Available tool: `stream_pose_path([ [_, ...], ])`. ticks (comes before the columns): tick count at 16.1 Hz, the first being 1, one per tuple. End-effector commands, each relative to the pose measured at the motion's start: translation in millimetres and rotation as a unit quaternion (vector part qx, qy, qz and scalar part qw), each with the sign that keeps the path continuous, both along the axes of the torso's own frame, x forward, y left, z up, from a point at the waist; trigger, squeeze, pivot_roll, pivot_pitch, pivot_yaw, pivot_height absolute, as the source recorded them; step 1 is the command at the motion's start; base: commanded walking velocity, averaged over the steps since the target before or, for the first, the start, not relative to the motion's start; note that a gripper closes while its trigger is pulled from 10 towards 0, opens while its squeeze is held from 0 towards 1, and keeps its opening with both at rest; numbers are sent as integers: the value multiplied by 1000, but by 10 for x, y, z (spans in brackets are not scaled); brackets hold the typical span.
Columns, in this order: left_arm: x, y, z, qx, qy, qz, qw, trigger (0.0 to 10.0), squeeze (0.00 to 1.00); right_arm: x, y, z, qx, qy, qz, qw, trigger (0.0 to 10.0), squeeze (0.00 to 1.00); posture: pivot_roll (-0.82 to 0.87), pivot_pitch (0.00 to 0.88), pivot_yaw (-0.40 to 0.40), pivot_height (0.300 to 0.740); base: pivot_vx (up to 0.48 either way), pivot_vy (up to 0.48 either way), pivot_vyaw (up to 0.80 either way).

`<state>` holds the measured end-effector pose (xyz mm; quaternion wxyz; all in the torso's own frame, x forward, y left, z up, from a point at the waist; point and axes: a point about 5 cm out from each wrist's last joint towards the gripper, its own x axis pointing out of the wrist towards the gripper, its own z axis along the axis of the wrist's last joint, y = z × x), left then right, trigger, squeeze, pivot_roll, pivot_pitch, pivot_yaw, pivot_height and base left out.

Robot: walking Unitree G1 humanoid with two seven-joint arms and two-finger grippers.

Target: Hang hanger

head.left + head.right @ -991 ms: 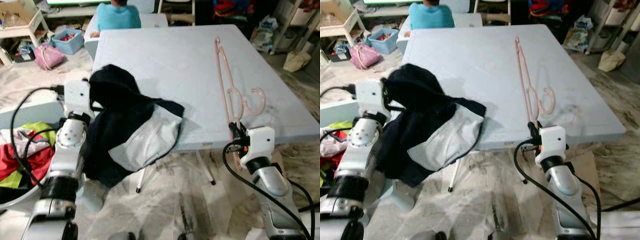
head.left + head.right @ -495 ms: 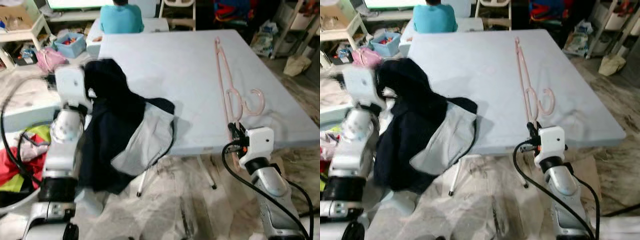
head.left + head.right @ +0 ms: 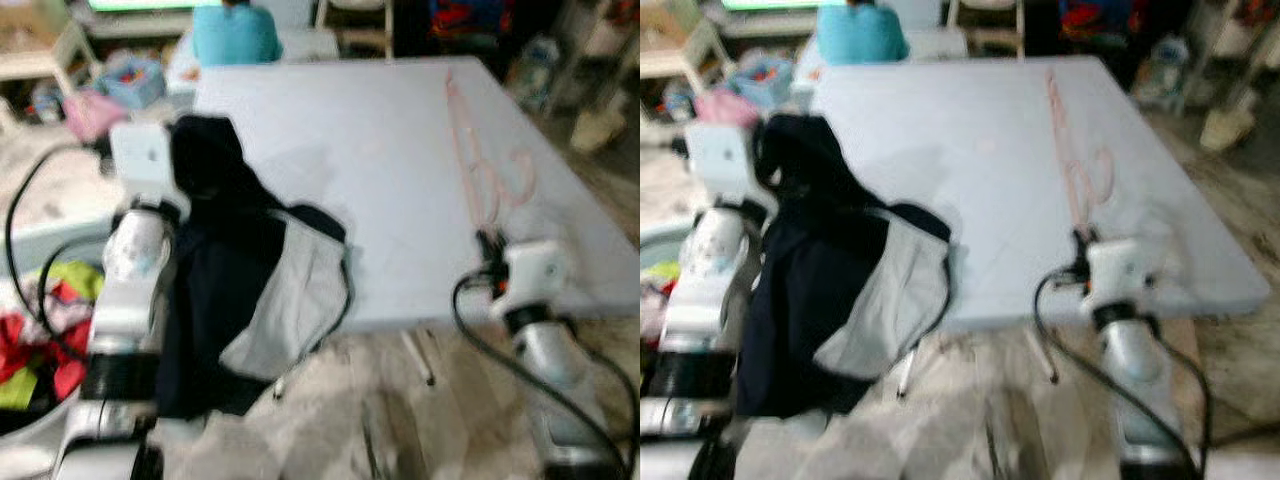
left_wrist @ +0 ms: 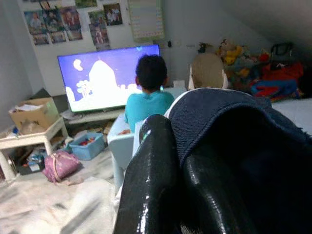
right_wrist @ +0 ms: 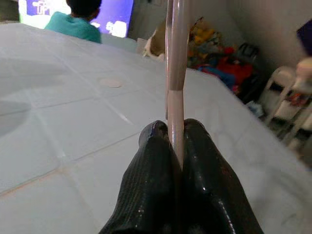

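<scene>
While the right gripper point(image 5: 176, 146) pinched the pink hanger point(image 3: 1077, 170) and the left gripper point(image 4: 183, 195) clamped the dark garment point(image 3: 225, 250), slow alignment seemed best.

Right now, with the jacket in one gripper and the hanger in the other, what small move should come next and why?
Probably lift the right gripper a little so the pink hanger rises higher above the table. Its fingers are shut on the hanger's end, and the rest is held up above the tabletop. The left gripper already holds the dark jacket up at the table's edge, so the hanger has to come closer before it can meet the jacket.
</scene>
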<state>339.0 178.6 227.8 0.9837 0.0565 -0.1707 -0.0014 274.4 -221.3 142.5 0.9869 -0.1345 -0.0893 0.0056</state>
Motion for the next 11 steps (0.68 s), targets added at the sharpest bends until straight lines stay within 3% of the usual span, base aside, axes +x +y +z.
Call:
stream_pose_path([
  [1,-13,-40,212,0,-35,-14,999,0,0,27,3,22,-2,-5,0,1000,0,0,-58,43,27,740,382,0,0],
  [5,77,-88,391,4,-53,-29,998,0,0,2,32,-13,-12,-5,0,1000,0,0,-64,49,34,740,480,0,0],
  [11,192,-270,452,-8,-56,-57,997,0,0,-17,16,-20,-18,-4,-5,1000,0,0,-71,57,31,740,421,0,0],
])
